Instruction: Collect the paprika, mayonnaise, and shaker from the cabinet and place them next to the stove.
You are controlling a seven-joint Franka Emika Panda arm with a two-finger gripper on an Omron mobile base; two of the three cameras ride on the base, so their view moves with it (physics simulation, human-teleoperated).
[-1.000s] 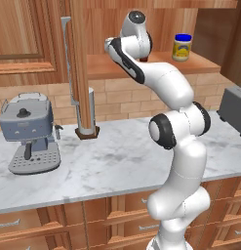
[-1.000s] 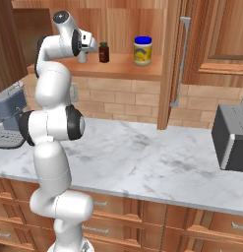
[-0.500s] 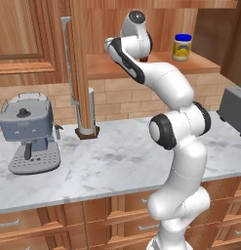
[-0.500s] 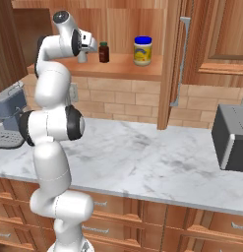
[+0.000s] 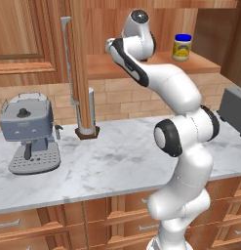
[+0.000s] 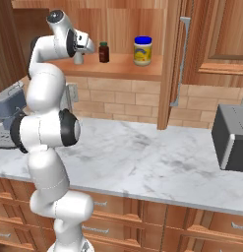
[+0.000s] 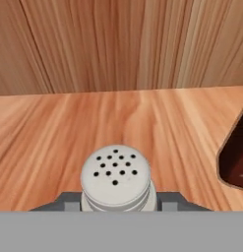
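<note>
The arm had moved a little over the last second: its elbow had sunk and shifted back in the base views, and the gripper (image 6: 81, 50) stayed up at the shelf of the cabinet (image 6: 123, 69). Jaws were pressed in on the shaker (image 7: 116, 178), which sat right between the fingertips at the bottom of the hand view, perforated cap facing the camera. From the right base view the shaker (image 6: 79, 58) hung just below the hand, its base apparently still on or just off the shelf; I could not tell which.

The paprika (image 6: 104, 51) stood just beside the hand on the shelf, not touching it; in the hand view its dark edge (image 7: 236, 157) showed off to the right of the shaker. The mayonnaise (image 6: 142, 50) stood farther along the same way, past the paprika, well apart from the hand.

Judgement: the grip looked settled, so the closing step was done and the lift and pull-out came next. None of the three items was by the stove yet. Risk on withdrawal was clipping the paprika, since it was close to the hand's side.
</note>
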